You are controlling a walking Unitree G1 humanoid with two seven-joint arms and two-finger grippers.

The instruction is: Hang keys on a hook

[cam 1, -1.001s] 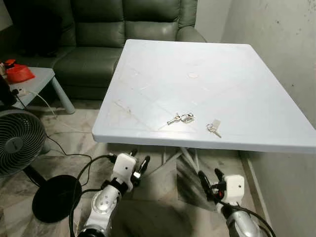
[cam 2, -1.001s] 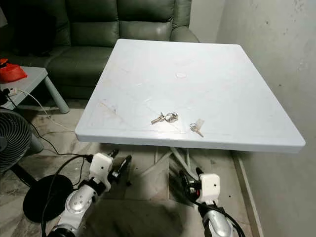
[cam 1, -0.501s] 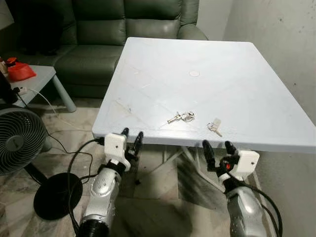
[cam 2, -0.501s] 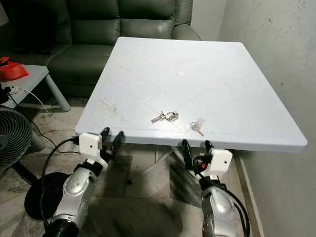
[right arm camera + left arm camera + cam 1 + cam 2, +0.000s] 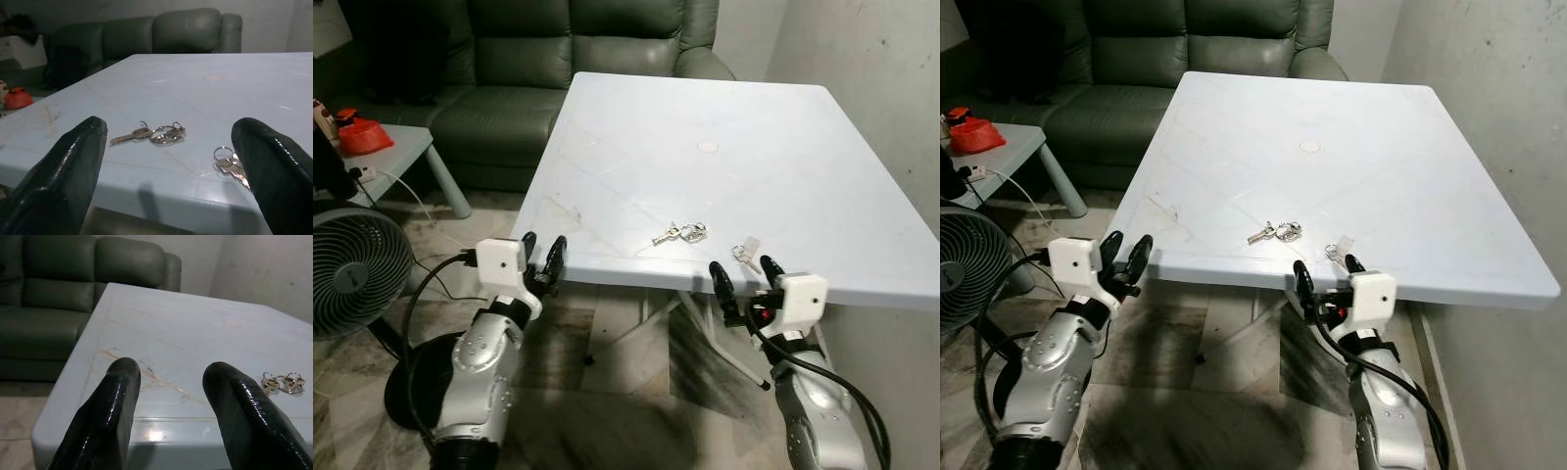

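Note:
A bunch of keys on rings [image 5: 680, 233] lies near the front edge of the white table [image 5: 636, 127]. A single key with a small tag [image 5: 744, 255] lies to its right. In the right wrist view both show, the bunch [image 5: 154, 134] and the single key [image 5: 230, 164]. My right gripper [image 5: 744, 277] is open at the table's front edge, just before the single key. My left gripper [image 5: 542, 257] is open at the table's front left corner, away from the keys [image 5: 282, 383].
A dark green sofa [image 5: 548, 49] stands behind the table. A fan [image 5: 357, 274] on a round base stands on the floor at left, with a cable across the tiles. A low side table [image 5: 396, 152] holds a red bowl [image 5: 362, 135]. A wall [image 5: 881, 59] runs along the right.
Both arms have risen from below the table to its front edge. The right gripper now stands close to the single key. The camera has shifted slightly.

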